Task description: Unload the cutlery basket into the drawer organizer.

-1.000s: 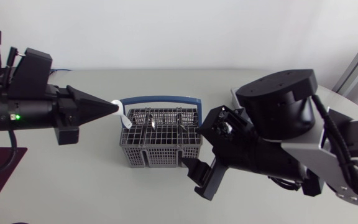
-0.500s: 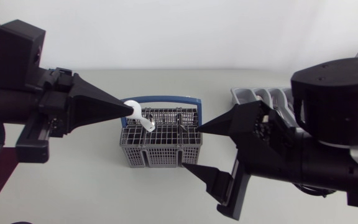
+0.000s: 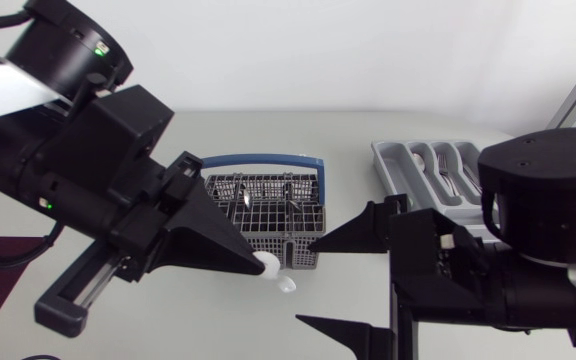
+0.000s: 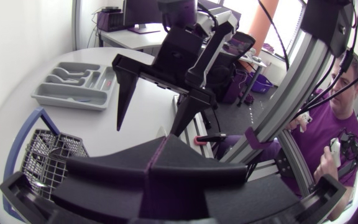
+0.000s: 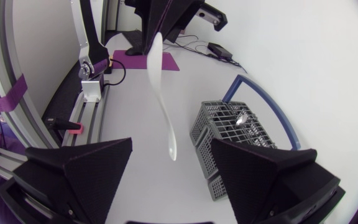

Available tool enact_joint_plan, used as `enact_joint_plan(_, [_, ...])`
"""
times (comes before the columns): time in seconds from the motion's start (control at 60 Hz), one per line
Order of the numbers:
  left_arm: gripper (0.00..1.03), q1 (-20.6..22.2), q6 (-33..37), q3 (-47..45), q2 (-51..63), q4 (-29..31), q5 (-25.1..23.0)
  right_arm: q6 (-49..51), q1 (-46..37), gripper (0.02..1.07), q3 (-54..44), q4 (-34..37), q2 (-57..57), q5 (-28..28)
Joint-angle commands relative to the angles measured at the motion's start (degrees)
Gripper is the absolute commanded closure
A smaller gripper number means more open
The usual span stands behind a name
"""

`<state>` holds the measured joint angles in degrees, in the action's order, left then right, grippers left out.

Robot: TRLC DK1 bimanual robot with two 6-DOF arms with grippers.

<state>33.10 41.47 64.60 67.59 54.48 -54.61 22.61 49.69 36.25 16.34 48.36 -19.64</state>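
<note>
"Left gripper first: what did it have?"

"A white spoon. Both broad fingers were pressed together on one end of it, and the rest stuck out past the fingertips. Which end was pinched, I could not tell."

"Did its own wrist camera show that?"

"No, only the two fingers closed along a single seam. The spoon was hidden behind them."

"And the right gripper?"

"Spread wide and holding nothing. It faced the left gripper tip to tip. Seen from the right wrist, the spoon reached out from the left gripper through the air. Its free end sat in the gap between the right fingers, touching neither."

"Where was all this against the cutlery basket?"

"Just in front of the basket's right front corner, from the head view. The basket was grey mesh with a blue handle tipped toward its far side. It stood on the table near the middle, with some metal pieces in its compartments."

"The drawer organizer?"

"Grey, on the table to the right of the basket and apart from it, partly covered by the right arm. Cutlery lay in the compartments that showed."
</note>
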Motion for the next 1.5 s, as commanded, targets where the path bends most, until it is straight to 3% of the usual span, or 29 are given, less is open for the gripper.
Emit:
enact_joint_plan(0.0, [0.91, 1.0, 5.72, 2.99, 3.07, 3.44, -1.99, 0.86, -0.82, 0.22, -0.65, 0.36, -0.37, -1.46])
enact_joint_plan(0.283, [0.92, 1.53, 11.52, 8.7, 10.37, 10.21, -4.72, 1.12, -0.39, 0.47, 0.31, 1.86, -1.16, -5.06])
enact_joint_plan(0.467, [0.92, 1.61, 11.79, 9.93, 12.83, 10.47, -6.03, 1.12, 0.32, 0.55, 1.1, 2.12, -1.34, -5.15])
enact_joint_plan(0.933, [0.92, 1.79, 12.58, 10.11, 14.59, 10.65, -6.65, 1.12, 0.76, 0.94, 1.54, 1.94, -1.07, -5.15])
enact_joint_plan(1.383, [0.92, 1.53, 12.05, 10.55, 14.94, 10.74, -8.58, 0.59, 1.64, 1.01, 0.66, 1.59, -0.19, -4.97])
enact_joint_plan(1.45, [0.88, 1.26, 11.61, 10.81, 15.02, 10.74, -8.67, 0.5, 1.72, 1.01, 0.49, 1.77, -0.46, -4.8])
enact_joint_plan(1.483, [0.76, 1.09, 11.52, 10.99, 15.02, 10.74, -8.76, 0.5, 1.64, 1.01, 0.4, 1.86, -0.63, -4.71])
